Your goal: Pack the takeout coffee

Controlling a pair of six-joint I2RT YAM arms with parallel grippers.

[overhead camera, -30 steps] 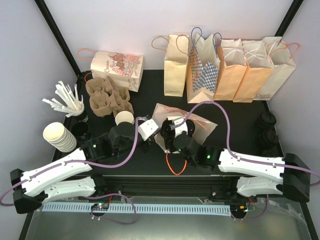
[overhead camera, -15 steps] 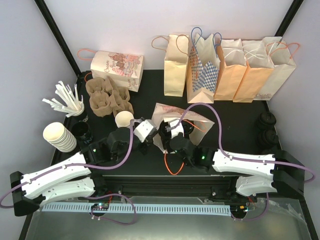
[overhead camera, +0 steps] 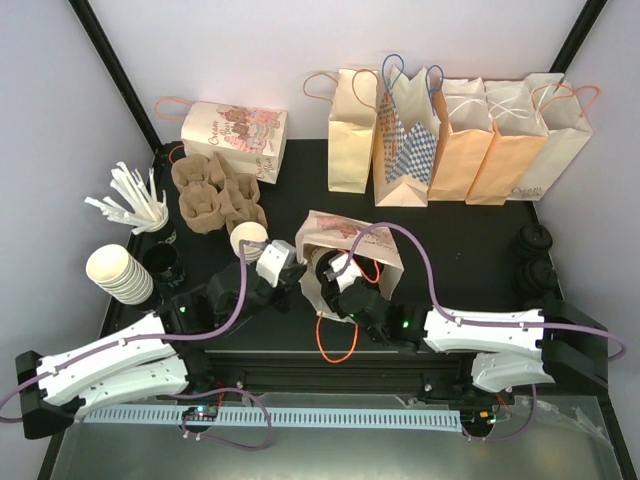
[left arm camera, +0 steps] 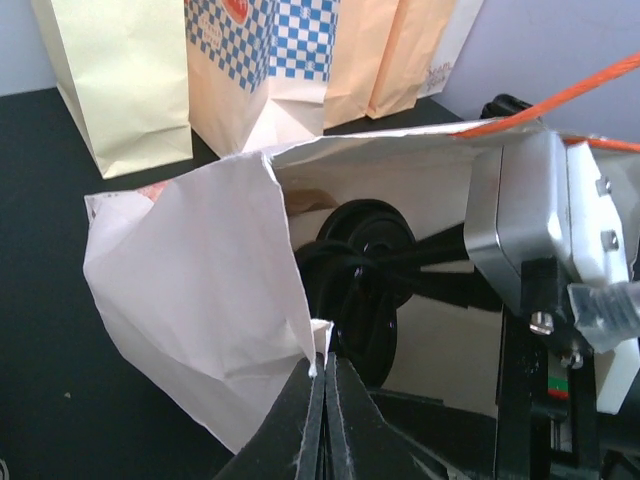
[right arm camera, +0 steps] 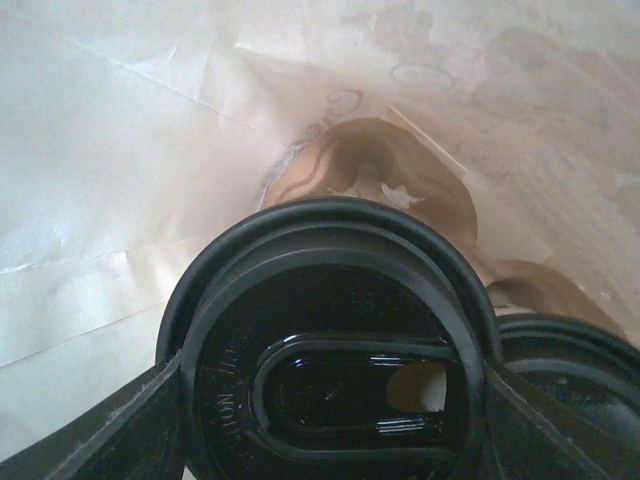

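Note:
A pale printed paper bag point(overhead camera: 350, 238) lies on its side mid-table, mouth toward the arms. My left gripper point(overhead camera: 298, 274) is shut on the bag's white rim point(left arm camera: 318, 345) and holds the mouth open; its jaws point(left arm camera: 323, 385) are pressed together on the paper. My right gripper point(overhead camera: 330, 272) reaches into the mouth, shut on a takeout coffee whose black lid point(right arm camera: 335, 345) fills the right wrist view between the fingers point(right arm camera: 120, 425). A second black lid point(right arm camera: 575, 350) sits beside it inside the bag. The left wrist view shows both lids point(left arm camera: 365, 255) in the bag.
Several paper bags point(overhead camera: 455, 130) stand along the back and one point(overhead camera: 235, 128) lies at the back left. Cardboard carriers point(overhead camera: 215, 195), an open cup point(overhead camera: 248, 238), stacked lidless cups point(overhead camera: 118, 272) and stirrers point(overhead camera: 135, 200) sit on the left. Loose black lids point(overhead camera: 535, 260) are at the right edge.
The bag has shifted left and its mouth has been raised and opened. The left gripper moved left with the rim. The right gripper went further into the bag with the cup.

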